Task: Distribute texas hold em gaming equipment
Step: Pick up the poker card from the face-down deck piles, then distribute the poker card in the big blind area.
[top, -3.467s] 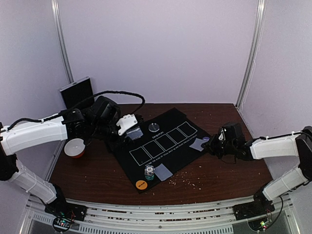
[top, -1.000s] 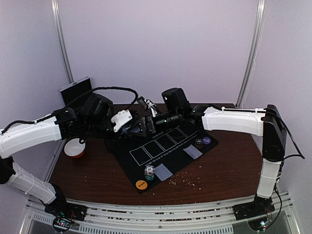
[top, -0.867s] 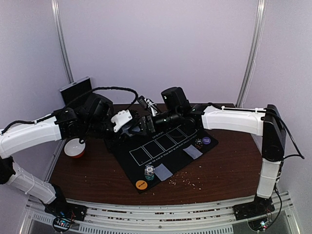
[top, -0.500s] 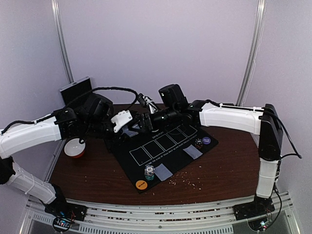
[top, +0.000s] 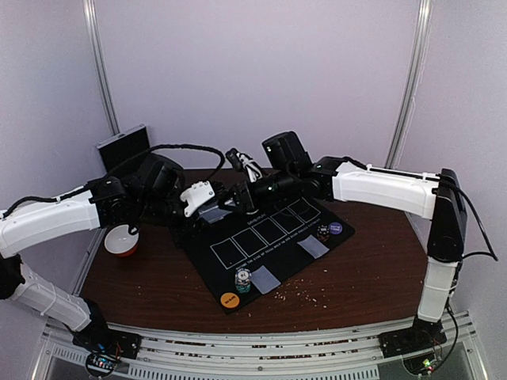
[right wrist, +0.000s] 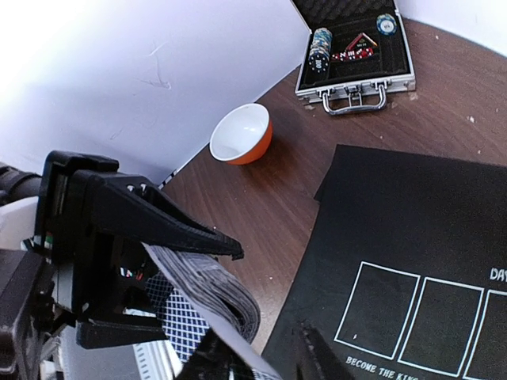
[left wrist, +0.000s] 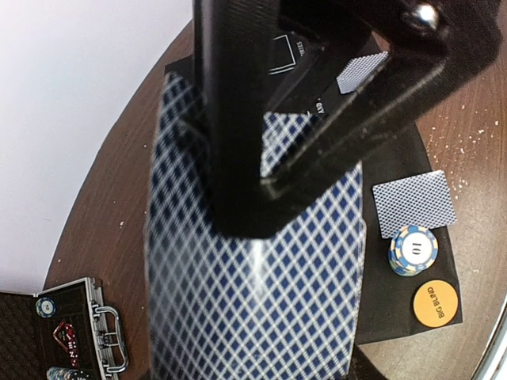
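1. So left end effector [right wrist: 194,293] is clamped on the card deck [left wrist: 253,301], held over the black mat's [top: 218,273] far-left corner.
2. Right end effector's [right wrist: 265,360] at its top card, grip unclear; could drag extras off.

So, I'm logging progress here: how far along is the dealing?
Done: on the black mat, the near card has a chip stack and orange disc; the second card has another stack and a purple disc.
In hand: the left gripper holds the deck, with the right gripper at its top.
Left: the five outlined boxes have no cards.
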`<state>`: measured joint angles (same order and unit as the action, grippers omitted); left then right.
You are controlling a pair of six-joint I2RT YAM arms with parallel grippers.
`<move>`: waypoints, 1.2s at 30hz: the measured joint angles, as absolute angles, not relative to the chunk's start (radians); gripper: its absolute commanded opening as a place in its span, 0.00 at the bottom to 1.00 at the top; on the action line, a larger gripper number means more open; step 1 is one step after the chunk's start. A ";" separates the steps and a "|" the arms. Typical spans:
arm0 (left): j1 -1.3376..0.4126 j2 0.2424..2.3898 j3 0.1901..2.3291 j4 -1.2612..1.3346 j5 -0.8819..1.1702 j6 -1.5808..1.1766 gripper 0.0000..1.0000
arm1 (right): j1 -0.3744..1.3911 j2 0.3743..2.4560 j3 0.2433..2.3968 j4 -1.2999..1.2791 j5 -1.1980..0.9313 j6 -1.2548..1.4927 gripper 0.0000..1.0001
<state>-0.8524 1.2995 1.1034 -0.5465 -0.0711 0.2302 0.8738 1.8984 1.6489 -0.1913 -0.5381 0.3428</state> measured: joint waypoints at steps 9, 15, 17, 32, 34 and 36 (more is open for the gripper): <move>-0.852 1.299 1.096 -0.546 -0.088 0.230 0.47 | 0.874 1.868 1.649 -0.231 -0.513 0.317 0.00; -0.852 1.299 1.086 -0.546 -0.107 0.229 0.47 | 0.873 1.829 1.649 -0.282 -0.459 0.297 0.00; -0.852 1.299 1.086 -0.546 -0.115 0.226 0.48 | 0.873 1.817 1.649 -0.299 -0.447 0.291 0.00; -0.845 1.320 1.080 -0.519 -0.252 0.102 0.48 | 0.777 1.344 0.942 0.059 -0.159 0.906 0.00; -0.845 1.330 1.076 -0.515 -0.272 0.082 0.48 | 0.807 1.318 0.809 0.120 -0.100 1.031 0.00; -0.844 1.335 1.067 -0.513 -0.288 0.063 0.48 | 0.857 1.306 0.694 0.147 -0.026 1.161 0.00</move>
<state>-0.8444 1.3354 1.0668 -0.5129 -0.2878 0.0631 0.8574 1.3060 0.6941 0.1474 -0.0261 1.1606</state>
